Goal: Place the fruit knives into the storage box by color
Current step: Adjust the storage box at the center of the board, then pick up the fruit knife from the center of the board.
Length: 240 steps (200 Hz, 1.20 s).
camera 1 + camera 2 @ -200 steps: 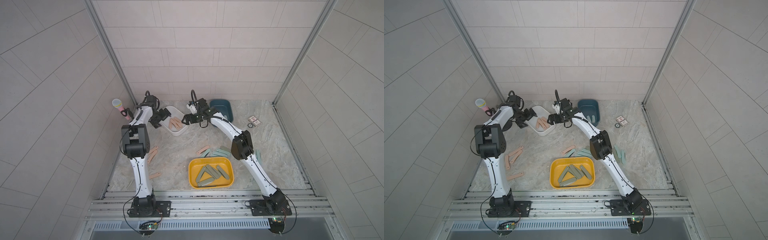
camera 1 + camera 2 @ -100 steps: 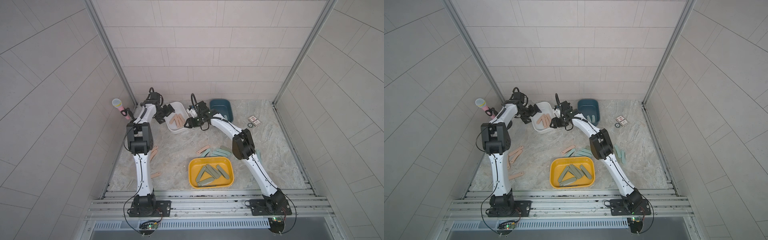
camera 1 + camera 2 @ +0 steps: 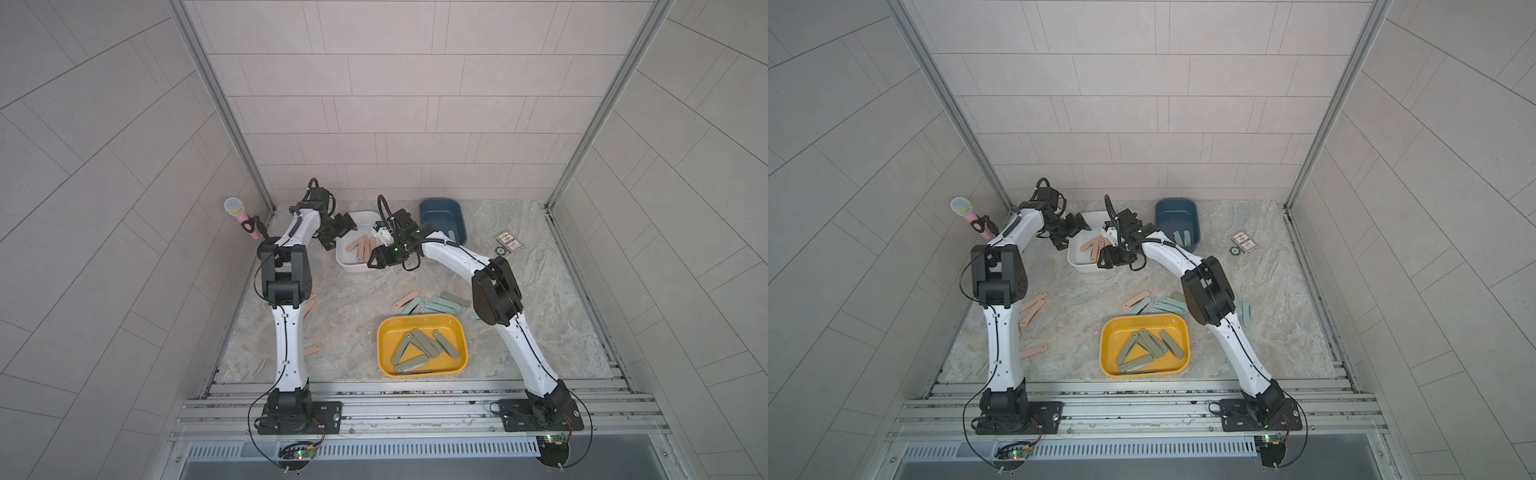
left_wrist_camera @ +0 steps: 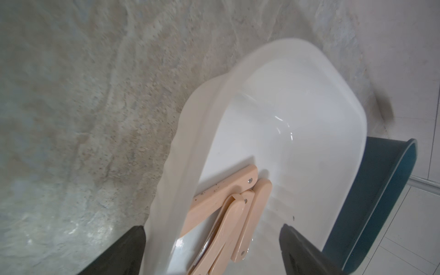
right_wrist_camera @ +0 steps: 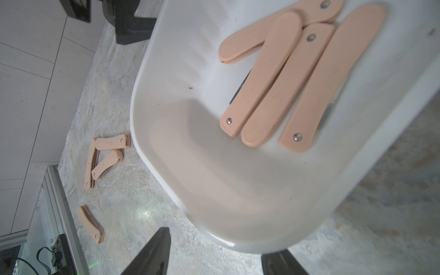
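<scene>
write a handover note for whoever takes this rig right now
Left gripper open, white bin rim between its jaws. Right gripper open at the same bin's nearer rim.
Done: four peach knives in it, olive knives in the yellow bin, two teal knives in the blue bin.
Left: loose peach knives beside the left arm and mid-table; loose teal knives by the right arm.

White box (image 4: pixel 171 190) rim between the left jaws is all blur, and the pink knives (image 4: pixel 228 228) inside run off the edge. Right jaws show only their tips. In both top views the right arm (image 3: pixel 494 295) covers some teal knives (image 3: pixel 440 307); little card (image 3: pixel 508 241) is unreadable.
</scene>
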### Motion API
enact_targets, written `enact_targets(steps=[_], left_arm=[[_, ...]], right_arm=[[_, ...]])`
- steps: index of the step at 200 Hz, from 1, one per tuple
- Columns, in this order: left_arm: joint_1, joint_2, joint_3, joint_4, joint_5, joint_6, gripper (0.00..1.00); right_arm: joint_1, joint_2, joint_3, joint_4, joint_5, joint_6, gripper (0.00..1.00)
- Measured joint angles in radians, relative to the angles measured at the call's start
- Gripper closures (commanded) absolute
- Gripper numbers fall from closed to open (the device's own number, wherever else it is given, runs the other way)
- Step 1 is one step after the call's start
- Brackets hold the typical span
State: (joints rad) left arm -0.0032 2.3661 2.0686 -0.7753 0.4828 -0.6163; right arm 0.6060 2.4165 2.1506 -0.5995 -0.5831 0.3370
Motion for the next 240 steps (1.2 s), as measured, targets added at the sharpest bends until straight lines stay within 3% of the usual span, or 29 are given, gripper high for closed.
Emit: enact_targets(steps=[71,117,143,171,206,240], left_arm=[[-0.010,0.018,0.062,-0.087,-0.015,0.059,0.00],[-0.010,0.003,0.077,-0.130,-0.071,0.102,0.00],[-0.013,-0.094,-0.042,-0.133,-0.098,0.120,0.00],[-0.035,-0.293,-0.232,-0.125,-0.123,0.139,0.00],[-0.116,-0.555,-0.478,-0.088,-0.138,0.164,0.00],[-0.190,-0.692,-0.695,-0.064,-0.123,0.190,0.00]], right_arm=[[-0.039,-0.109,-0.094,-0.029,0.077,-0.013,0.17],[-0.056,-0.245,-0.208,-0.092,0.151,-0.016,0.18],[-0.055,-0.385,-0.341,-0.111,0.207,-0.014,0.24],[-0.055,-0.589,-0.505,-0.137,0.307,0.004,0.27],[-0.079,-0.899,-0.780,-0.164,0.448,0.070,0.28],[-0.146,-1.170,-1.079,-0.194,0.560,0.145,0.26]])
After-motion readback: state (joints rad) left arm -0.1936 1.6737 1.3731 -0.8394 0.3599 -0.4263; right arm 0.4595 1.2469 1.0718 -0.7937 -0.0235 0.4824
